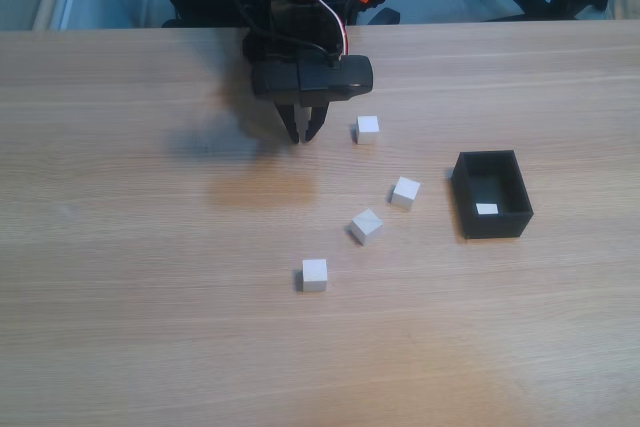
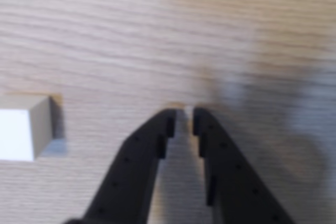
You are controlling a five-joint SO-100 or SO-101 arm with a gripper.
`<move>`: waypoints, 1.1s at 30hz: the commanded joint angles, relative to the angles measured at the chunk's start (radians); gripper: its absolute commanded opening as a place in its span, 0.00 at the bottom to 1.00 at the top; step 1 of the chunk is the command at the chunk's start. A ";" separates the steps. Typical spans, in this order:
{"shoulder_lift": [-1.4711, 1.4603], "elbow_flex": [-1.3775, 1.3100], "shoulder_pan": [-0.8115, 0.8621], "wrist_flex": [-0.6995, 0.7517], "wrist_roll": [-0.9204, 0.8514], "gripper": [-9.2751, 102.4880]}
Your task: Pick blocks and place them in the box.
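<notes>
Claw (image 1: 304, 135) hangs just above the bare bench (image 1: 120, 247), tips nearly together with only a thin slit between them and nothing held; my wrist view (image 2: 184, 116) shows the same narrow gap over wood grain. Four blocks lie loose on the bench and one more is in the box (image 1: 493, 194), which sits off to the right in the fixed view. Closest to me is the block near the claw (image 1: 367, 128), just to its right in the fixed view and at the left edge of my wrist view (image 2: 26, 132). The others trail toward the front: one near the box (image 1: 404, 192), one turned at an angle (image 1: 366, 226), and the frontmost one (image 1: 314, 274).

My worry is the narrow opening: if I go down like this, the tips would land on top of a cube or knock it sideways rather than straddle it. I'd also judge the angled block risky, since squeezing across its corners could make it twist out
</notes>
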 commanded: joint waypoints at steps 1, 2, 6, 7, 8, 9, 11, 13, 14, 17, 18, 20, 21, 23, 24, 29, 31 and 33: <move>0.025 0.063 0.040 0.051 0.005 0.08; 0.025 0.063 0.040 0.051 0.005 0.08; 0.025 0.063 0.040 0.051 0.003 0.08; 0.025 0.063 0.040 0.051 0.003 0.08; 0.025 0.063 0.040 0.051 0.003 0.08; 0.025 0.063 0.040 0.051 0.003 0.08; 0.025 0.063 0.040 0.051 0.002 0.08; 0.025 0.063 0.037 0.051 0.002 0.08; 0.025 0.063 0.035 0.051 0.003 0.08; 0.025 0.063 0.029 0.051 0.005 0.08; 0.025 0.063 0.028 0.051 0.006 0.08; 0.025 0.063 0.026 0.051 0.000 0.08; 0.025 0.063 0.026 0.051 0.000 0.08; 0.025 0.063 0.026 0.051 0.000 0.08; 0.025 0.063 0.026 0.051 0.002 0.08; 0.025 0.063 0.025 0.051 0.008 0.08; 0.025 0.063 0.025 0.051 0.009 0.08; 0.025 0.063 0.025 0.051 0.008 0.08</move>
